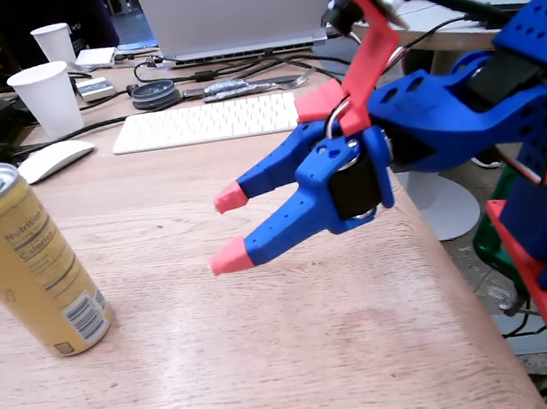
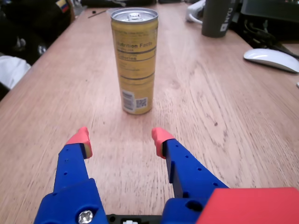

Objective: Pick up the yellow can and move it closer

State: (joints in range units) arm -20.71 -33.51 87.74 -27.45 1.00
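The yellow can (image 1: 29, 262) stands upright on the wooden table at the left of the fixed view, silver top up, nutrition label and barcode facing the arm. In the wrist view the yellow can (image 2: 134, 60) stands straight ahead, beyond the fingertips. My blue gripper (image 1: 228, 229) with pink tips hovers to the right of the can, well apart from it. The gripper (image 2: 120, 139) is open, and nothing lies between its fingers.
Behind the can lie a white mouse (image 1: 51, 160), a white keyboard (image 1: 207, 122), two white paper cups (image 1: 48, 98) and a laptop (image 1: 233, 8). The table's right edge (image 1: 465, 280) runs under the arm. A dark mug (image 2: 217, 17) stands far back in the wrist view.
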